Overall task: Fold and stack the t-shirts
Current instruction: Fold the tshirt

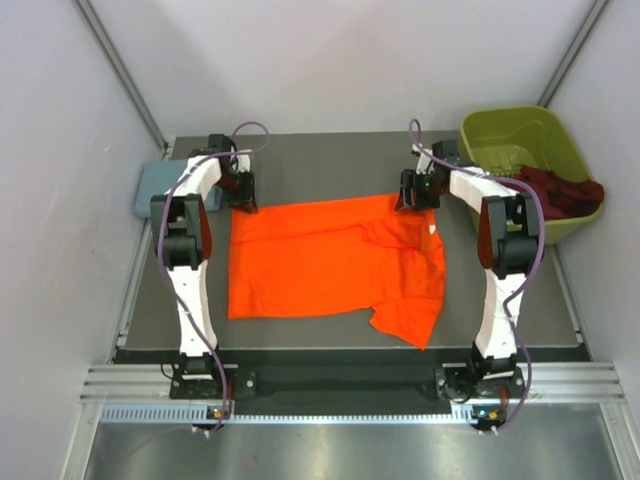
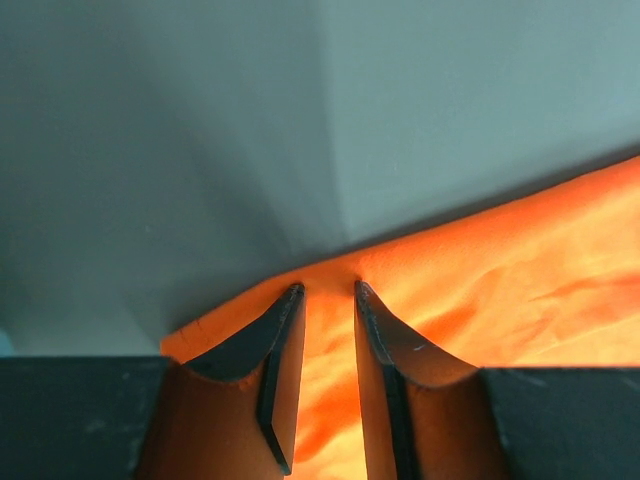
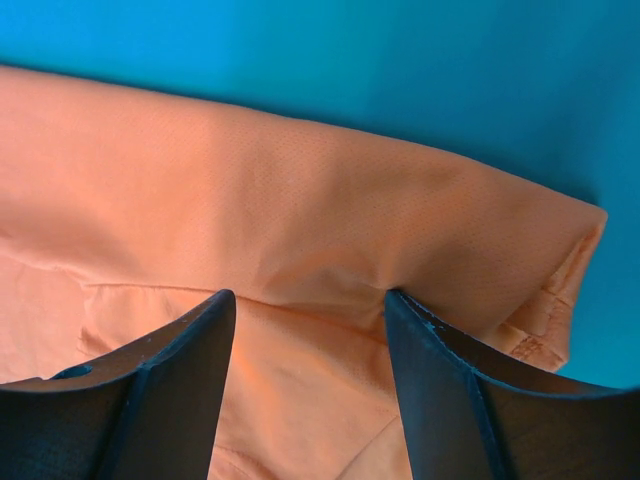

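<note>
An orange t-shirt (image 1: 320,265) lies spread on the dark table, its right side folded over and rumpled. My left gripper (image 1: 243,205) is at the shirt's far left corner. In the left wrist view the gripper (image 2: 329,290) has its jaws a little apart over flat orange cloth (image 2: 520,270). My right gripper (image 1: 412,203) is at the shirt's far right corner. In the right wrist view the gripper (image 3: 310,297) is open, its fingertips pressing down on the cloth (image 3: 250,200) near its folded edge.
A green bin (image 1: 500,130) at the back right holds dark red t-shirts (image 1: 560,190) that hang over its rim. A grey-blue pad (image 1: 155,190) lies at the table's back left. White walls close in both sides.
</note>
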Available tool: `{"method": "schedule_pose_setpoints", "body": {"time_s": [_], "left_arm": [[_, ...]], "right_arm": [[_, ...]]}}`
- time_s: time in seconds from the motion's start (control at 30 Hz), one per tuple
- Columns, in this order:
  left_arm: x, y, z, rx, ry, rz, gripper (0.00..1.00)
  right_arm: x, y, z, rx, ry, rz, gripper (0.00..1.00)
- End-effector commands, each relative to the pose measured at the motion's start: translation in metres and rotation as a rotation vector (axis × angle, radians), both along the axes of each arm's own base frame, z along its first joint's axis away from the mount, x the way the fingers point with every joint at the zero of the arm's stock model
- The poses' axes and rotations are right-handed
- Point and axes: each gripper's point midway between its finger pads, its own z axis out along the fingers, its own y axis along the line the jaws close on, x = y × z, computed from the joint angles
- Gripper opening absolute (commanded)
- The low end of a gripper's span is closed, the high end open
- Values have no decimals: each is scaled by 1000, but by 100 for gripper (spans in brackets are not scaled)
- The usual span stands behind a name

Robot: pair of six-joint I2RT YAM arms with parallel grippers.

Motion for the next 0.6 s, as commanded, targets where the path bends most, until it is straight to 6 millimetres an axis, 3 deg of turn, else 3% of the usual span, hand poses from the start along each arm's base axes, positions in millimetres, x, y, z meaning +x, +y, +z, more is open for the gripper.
{"method": "schedule_pose_setpoints", "body": {"time_s": [0.0, 0.2, 0.23, 0.43, 0.57], "left_arm": [[13, 5, -22, 37, 1, 8, 32], [39, 7, -27, 46, -45, 8, 31], [41, -8, -27, 46, -53, -19, 31], [68, -7, -30, 82, -118, -22, 31], [78, -1, -12, 128, -165, -6, 29]], "right_arm": [[21, -12, -13, -19, -10, -32, 62], [45, -11, -11, -9, -44, -43, 63], [47, -11, -10, -8, -50, -44, 63], [62, -10, -7, -10, -78, -57, 65], [63, -10, -2, -2, -84, -59, 65]]}}
